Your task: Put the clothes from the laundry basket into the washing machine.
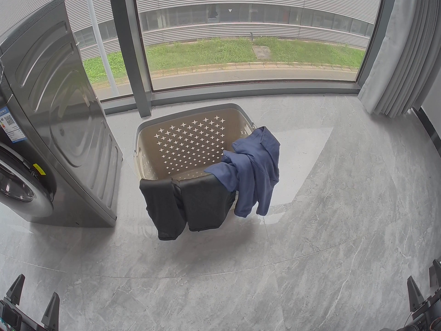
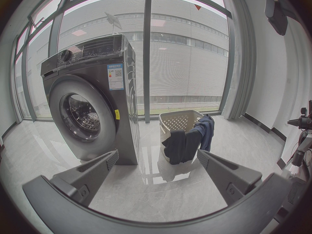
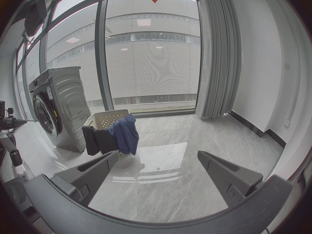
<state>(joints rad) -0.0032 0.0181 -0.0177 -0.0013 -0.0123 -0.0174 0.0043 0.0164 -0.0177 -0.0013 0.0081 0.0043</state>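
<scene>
A beige laundry basket [image 1: 193,139] [image 2: 177,121] [image 3: 105,119] stands on the floor by the window. A black garment [image 1: 186,205] [image 2: 180,145] [image 3: 96,140] hangs over its near rim, and a blue garment [image 1: 252,171] [image 2: 206,130] [image 3: 125,134] drapes over its right corner. The dark grey washing machine [image 1: 55,116] [image 2: 94,98] [image 3: 60,104] stands left of the basket, its round door [image 2: 81,117] closed. My left gripper [image 1: 33,299] [image 2: 157,156] is low at the near left, open and empty. My right gripper [image 1: 425,283] [image 3: 156,158] is low at the near right, open and empty. Both are well short of the basket.
Grey tiled floor [image 1: 275,272] lies bare between me and the basket. A tall glass window [image 1: 257,33] runs behind it, with a grey curtain [image 1: 404,56] at the right and a window post [image 1: 131,47] behind the basket's left side.
</scene>
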